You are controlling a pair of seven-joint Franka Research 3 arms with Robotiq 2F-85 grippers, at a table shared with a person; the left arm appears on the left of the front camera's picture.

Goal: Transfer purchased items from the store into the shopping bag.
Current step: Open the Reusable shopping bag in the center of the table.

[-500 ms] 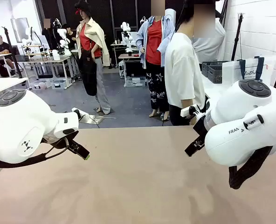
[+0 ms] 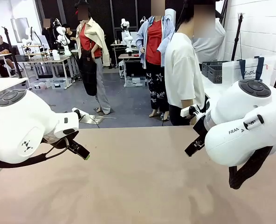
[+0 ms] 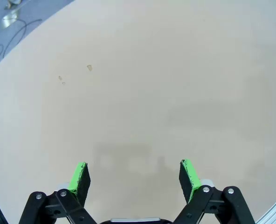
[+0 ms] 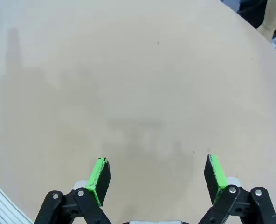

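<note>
My left gripper [image 2: 82, 151] hangs open over the bare tan table [image 2: 138, 186] at the left; in the left wrist view its green pads [image 3: 79, 175] stand wide apart around nothing [image 3: 134, 169]. At the right, my right gripper [image 2: 193, 148] is open too, its jaws empty above the tabletop [image 4: 156, 164]. The shopping bag [image 2: 248, 70], translucent white with dark blue handles, stands upright behind my right arm on a side surface. Next to it sits the store [image 2: 213, 71], a dark grey lattice basket. The purchased items are out of view.
A person in a white shirt [image 2: 183, 70] stands at the far edge of the table, right of centre, turned toward the bag and basket. Both white arm bodies bulk large at the left [image 2: 21, 130] and right [image 2: 243, 126] sides.
</note>
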